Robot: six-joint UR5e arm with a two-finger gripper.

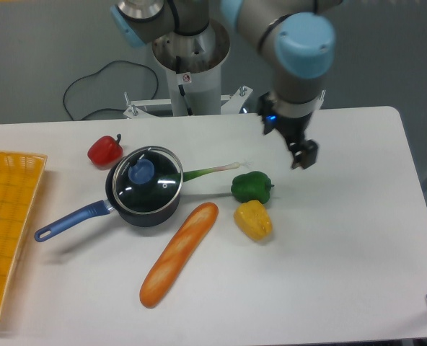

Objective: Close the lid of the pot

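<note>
The black pot (143,205) with its long blue handle (71,220) stands left of the table's centre. The clear glass pot lid (147,180) with a blue knob (141,171) rests on top of it, covering the opening. My gripper (304,156) hangs above the table well to the right of the pot, past the green pepper. It holds nothing, and its fingers stand wide apart.
A red pepper (104,150) lies behind the pot. A green onion (210,171), green pepper (252,187), yellow pepper (253,220) and a baguette (179,254) lie to the pot's right. A yellow basket (8,216) sits at the left edge.
</note>
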